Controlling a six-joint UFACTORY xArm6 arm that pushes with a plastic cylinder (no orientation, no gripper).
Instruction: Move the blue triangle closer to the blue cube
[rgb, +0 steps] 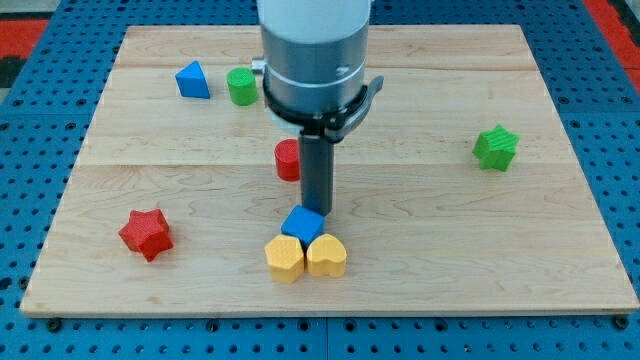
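Note:
The blue triangle (193, 80) lies near the view's top left of the wooden board (500, 250). The blue cube (301, 225) sits low in the middle, touching a yellow block (284, 259) and a yellow heart (327, 257) below it. My tip (318, 211) stands just above the blue cube's upper right edge, touching it or nearly so. The tip is far from the blue triangle, down and to the right of it.
A green cylinder (241, 87) stands just right of the blue triangle. A red cylinder (288, 160) is partly hidden behind the rod. A red star (146, 234) lies at the lower left. A green star (495, 148) lies at the right.

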